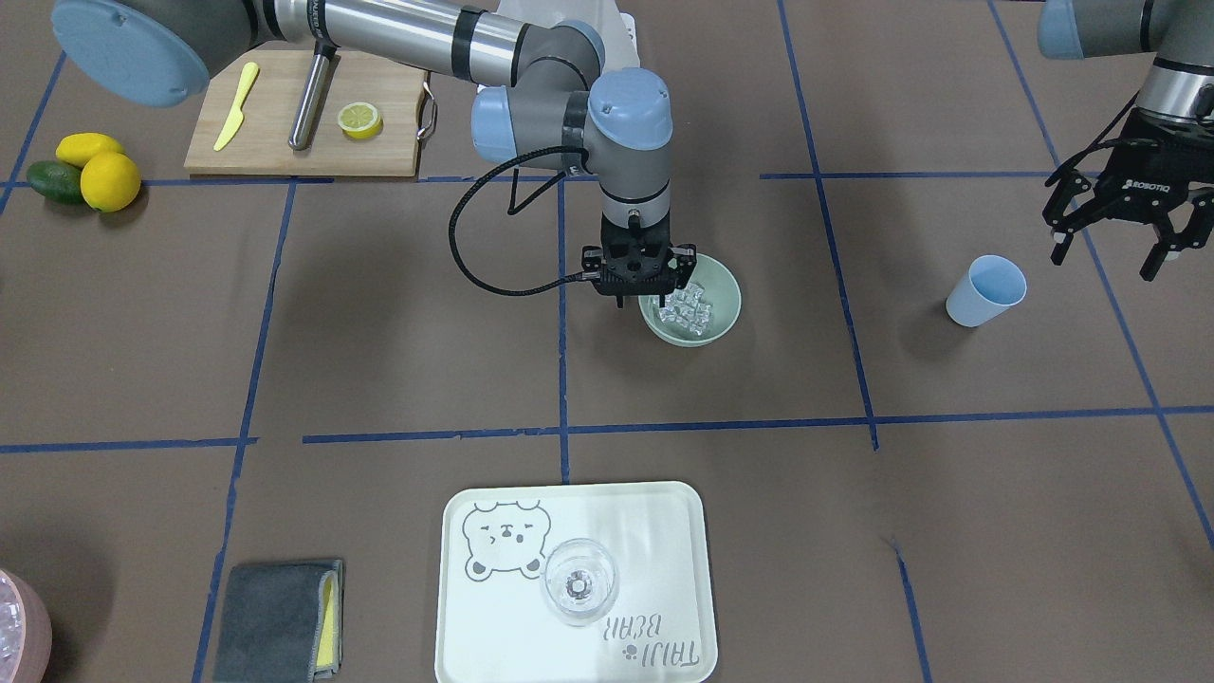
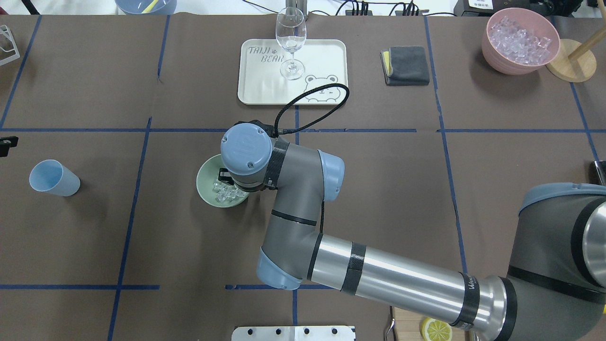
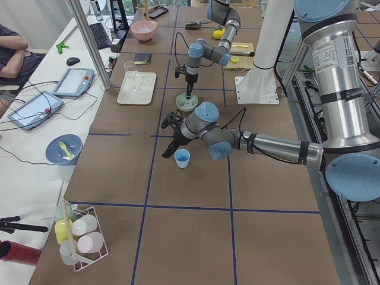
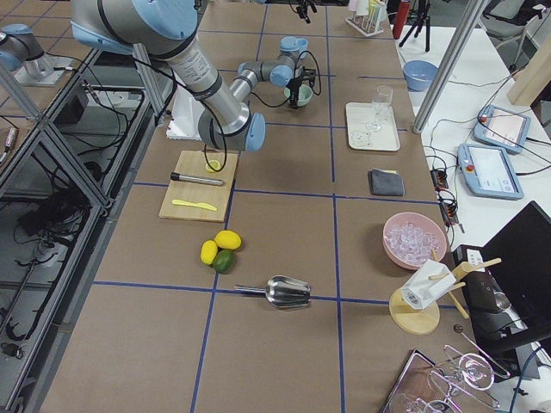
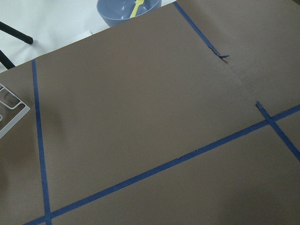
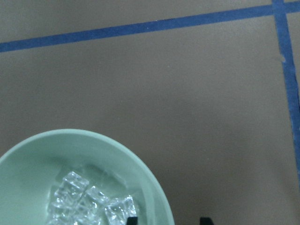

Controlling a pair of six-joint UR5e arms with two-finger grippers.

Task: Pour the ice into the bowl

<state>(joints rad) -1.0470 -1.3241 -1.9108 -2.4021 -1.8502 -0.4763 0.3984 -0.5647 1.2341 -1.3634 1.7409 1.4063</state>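
The right fingers [image 6: 132, 221] point straight down over the bowl [image 1: 728, 302], at the part of its rim that faces the robot's right. They are apart. In the right wrist view one dark tip sits inside the bowl and the other outside it, with the pale green rim running between them. The gap between the tips is wider than the rim, neither tip visibly presses on it, and the fingers carry nothing. The ice [image 1: 688, 309] lies in a small heap of clear cubes on the bowl's floor, just beside the inner tip; whether that tip touches a cube cannot be told. The bowl stands on the brown surface [image 1: 379, 332] near the middle, close to a crossing of blue tape lines. The left fingers [image 1: 1159, 251] are spread wide and empty. They hang above the surface near the blue cup [image 1: 986, 290] without touching it. The cup stands upright with its mouth up and nothing visible inside, well apart from the bowl. The left wrist view shows mostly the brown surface and tape lines, with no fingertips in sight.
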